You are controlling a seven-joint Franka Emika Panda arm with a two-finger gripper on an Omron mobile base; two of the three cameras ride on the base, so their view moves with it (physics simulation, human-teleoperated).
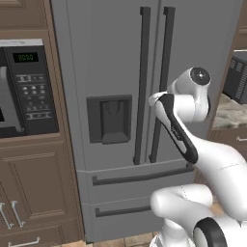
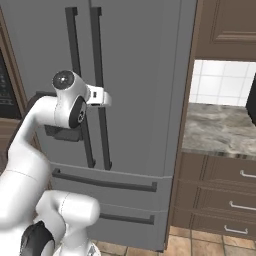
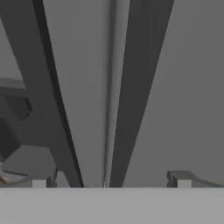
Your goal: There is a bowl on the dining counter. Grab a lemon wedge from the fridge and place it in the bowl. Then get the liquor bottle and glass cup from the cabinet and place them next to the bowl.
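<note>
Fingers (image 3: 109, 181) spread wide before the tall grey steel fridge (image 1: 111, 72), grasping nothing.
Both dark vertical bar handles (image 3: 144, 87) lie between the tips, presumably lined up for pulling a door.

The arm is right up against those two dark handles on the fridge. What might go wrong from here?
1. The open gripper faces the seam between two close-set handles, so it might straddle the wrong one or catch both.
2. The fridge doors are shut; a loose hold might slip off the bar when pulling.
3. The wrist sits near the handles and might bump the door as it swings.
</note>
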